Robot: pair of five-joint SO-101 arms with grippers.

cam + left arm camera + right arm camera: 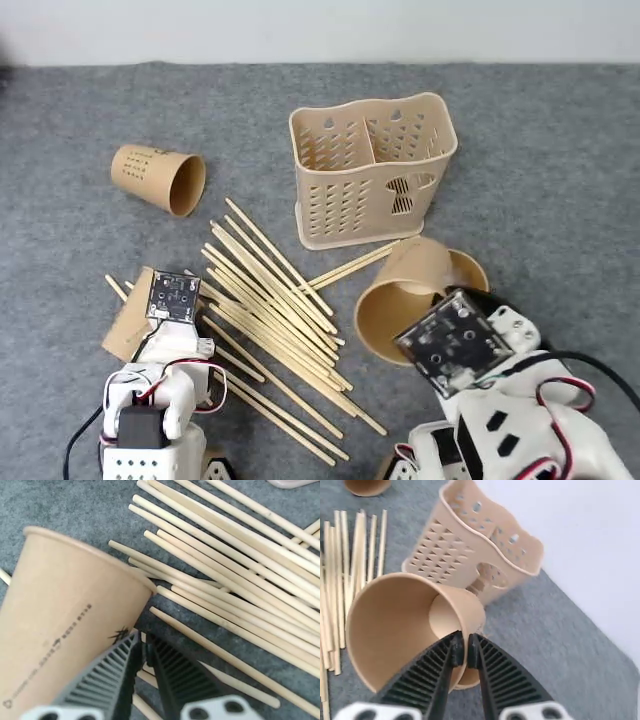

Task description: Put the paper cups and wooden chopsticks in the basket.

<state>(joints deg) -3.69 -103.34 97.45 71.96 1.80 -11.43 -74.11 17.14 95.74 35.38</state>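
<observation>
Pinching the rim of a tilted paper cup (395,625), the right gripper (462,639) has its jaws closed on the cup wall, one jaw inside the mouth and one outside. This held cup is just in front of the basket (350,200), mouth turned toward the chopsticks (275,305); it is lifted clear of the tabletop (540,200).

Left gripper (143,640): jaws pressed nearly together, tips right beside the wall of a second cup (65,625) near its rim. Cannot tell whether anything is caught between them. The second cup lies on its side at the left edge of the chopstick pile.

Chopsticks lie loose in a fanned pile on the grey tabletop between the two arms, a few reaching under the held cup.

A third cup (158,178) lies on its side, well apart to the left of the basket. The basket stands upright, two compartments.
</observation>
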